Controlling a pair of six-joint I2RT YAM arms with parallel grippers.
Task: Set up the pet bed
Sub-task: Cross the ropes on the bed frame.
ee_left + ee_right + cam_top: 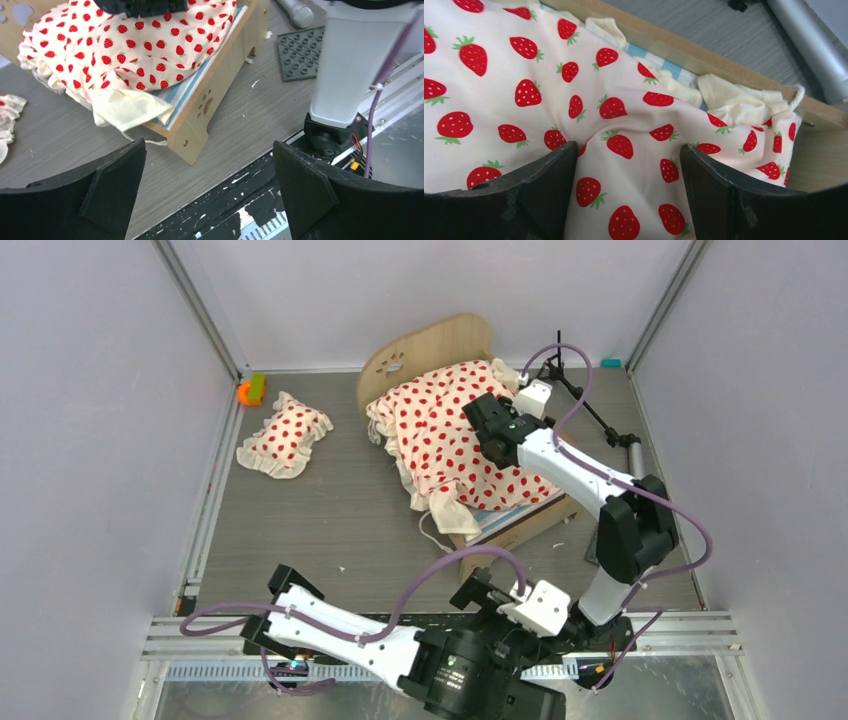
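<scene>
One spread right hand [626, 156] on bedding [524, 65]

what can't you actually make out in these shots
Mattress: only striped slivers show; the bedding covers the rest in every view.
Orange-green object: too small in the top view to identify.
Studded mat: the right arm covers one side in the left wrist view.
Tripod stand: crossed by the right arm in the top view.

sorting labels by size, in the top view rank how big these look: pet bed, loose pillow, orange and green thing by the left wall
1. pet bed
2. loose pillow
3. orange and green thing, clearly the smallest
</scene>
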